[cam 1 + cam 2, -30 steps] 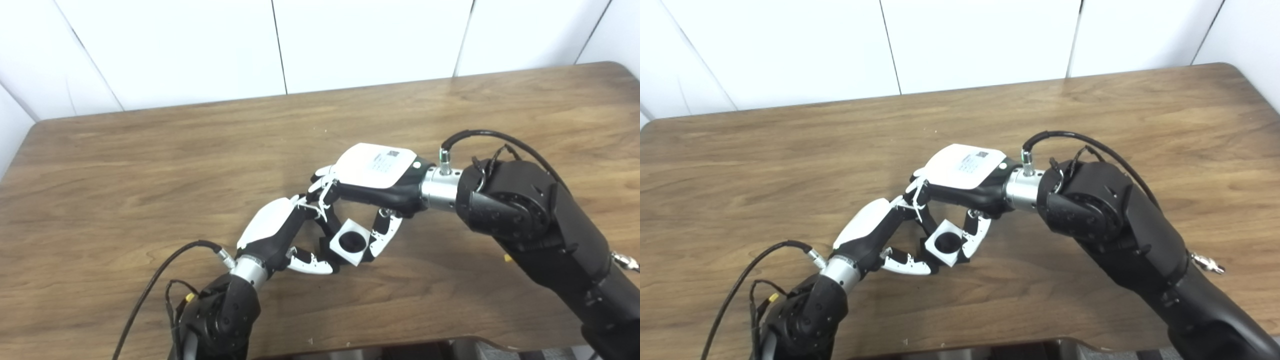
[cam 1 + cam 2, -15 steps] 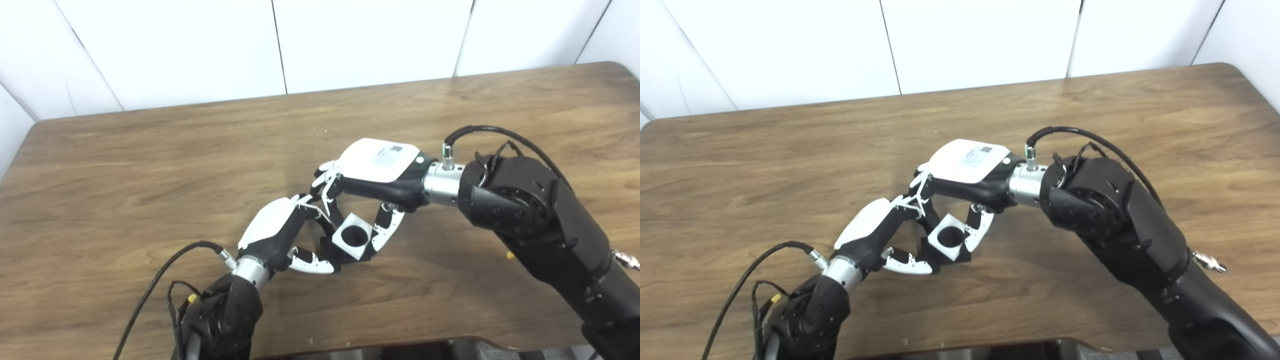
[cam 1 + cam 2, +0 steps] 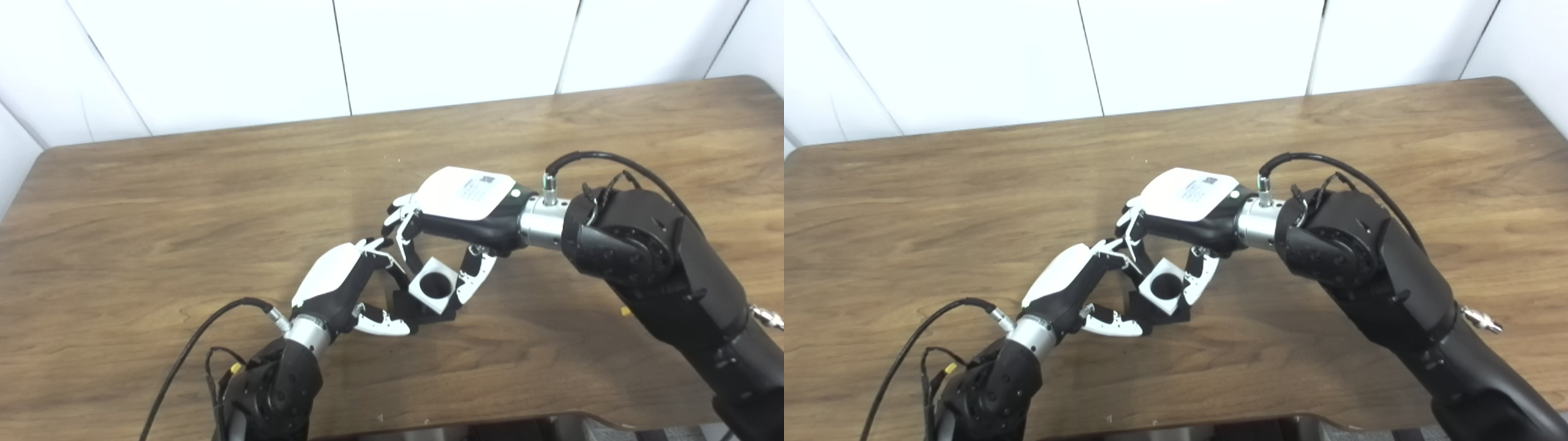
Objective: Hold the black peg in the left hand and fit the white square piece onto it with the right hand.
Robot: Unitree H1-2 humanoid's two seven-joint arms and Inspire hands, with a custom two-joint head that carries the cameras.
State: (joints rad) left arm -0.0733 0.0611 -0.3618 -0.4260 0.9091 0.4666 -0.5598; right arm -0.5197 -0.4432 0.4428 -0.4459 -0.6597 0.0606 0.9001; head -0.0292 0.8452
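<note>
Near the surface's [image 3: 184, 202] middle, I see my right hand [image 3: 456, 211] pinching the white piece [image 3: 432, 285], its hole over the black peg [image 3: 422, 309] that my left hand [image 3: 343, 285] grips.

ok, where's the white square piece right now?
Near the table's front middle, the white square piece is pinched in the right hand, sitting over the black peg that the left hand holds.
</note>
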